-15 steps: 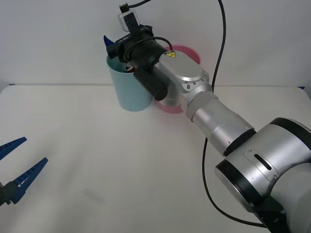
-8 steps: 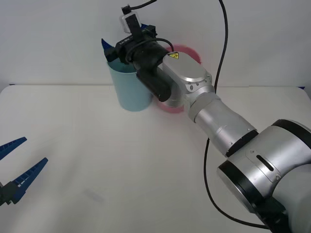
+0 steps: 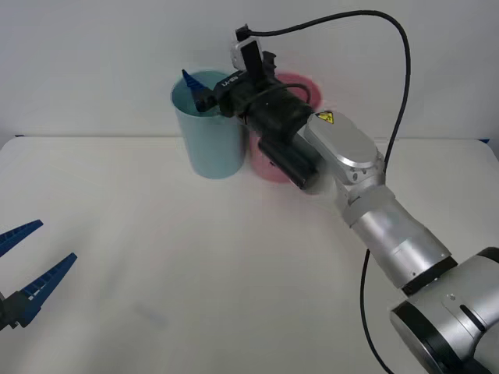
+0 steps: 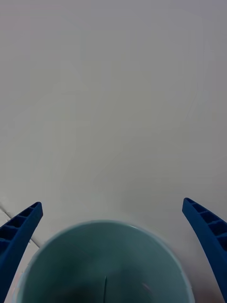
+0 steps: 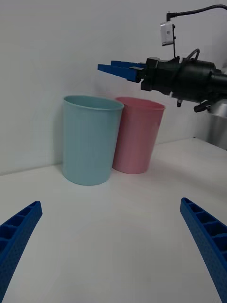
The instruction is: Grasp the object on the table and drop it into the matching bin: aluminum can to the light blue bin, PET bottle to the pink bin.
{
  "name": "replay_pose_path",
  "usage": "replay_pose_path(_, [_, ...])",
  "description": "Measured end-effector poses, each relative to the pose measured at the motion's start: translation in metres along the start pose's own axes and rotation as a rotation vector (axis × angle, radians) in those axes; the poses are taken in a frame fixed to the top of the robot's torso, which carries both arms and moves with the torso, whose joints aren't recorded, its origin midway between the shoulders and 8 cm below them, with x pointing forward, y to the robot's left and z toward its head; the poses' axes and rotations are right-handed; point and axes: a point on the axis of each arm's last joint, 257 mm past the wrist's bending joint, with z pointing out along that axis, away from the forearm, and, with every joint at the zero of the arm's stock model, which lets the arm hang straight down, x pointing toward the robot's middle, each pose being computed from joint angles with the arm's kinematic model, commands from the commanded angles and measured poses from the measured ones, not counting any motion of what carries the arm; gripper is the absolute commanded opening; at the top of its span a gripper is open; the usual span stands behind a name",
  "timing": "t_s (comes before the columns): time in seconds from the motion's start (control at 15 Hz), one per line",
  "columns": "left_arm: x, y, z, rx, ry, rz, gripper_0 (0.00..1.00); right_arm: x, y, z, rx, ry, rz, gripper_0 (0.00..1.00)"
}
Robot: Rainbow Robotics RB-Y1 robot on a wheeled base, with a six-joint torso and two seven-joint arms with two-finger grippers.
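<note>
Blue right hand (image 3: 192, 87) above light blue bin (image 3: 209, 148) rim, spread

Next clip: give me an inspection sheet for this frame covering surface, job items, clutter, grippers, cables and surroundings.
Surface: white table, bare in front of the cups.
Job's things: light blue bin upright at the far edge, pink bin upright at its side, touching or nearly so. Whether a can lies inside the blue bin cannot be told.
Clutter: nothing seen.
Grippers: right gripper open, empty, above the blue bin's rim. Left gripper open, empty, low at the near left, parked.
Cables: black cable arcs from the right wrist camera down past the arm.
Surroundings: plain white wall behind.
</note>
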Motion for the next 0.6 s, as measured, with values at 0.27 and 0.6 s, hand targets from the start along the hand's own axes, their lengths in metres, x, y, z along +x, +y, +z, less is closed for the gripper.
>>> replay_pose_path(0.27, [0.0, 0.0, 0.0, 0.0, 0.0, 0.0, 1.0, -0.003, -0.001, -0.057, -0.021, -0.052, -0.009, 1.0])
replay_pose_path(0.6, [0.0, 0.0, 0.0, 0.0, 0.0, 0.0, 1.0, 0.01, -0.012, -0.158, -0.025, -0.042, -0.053, 1.0])
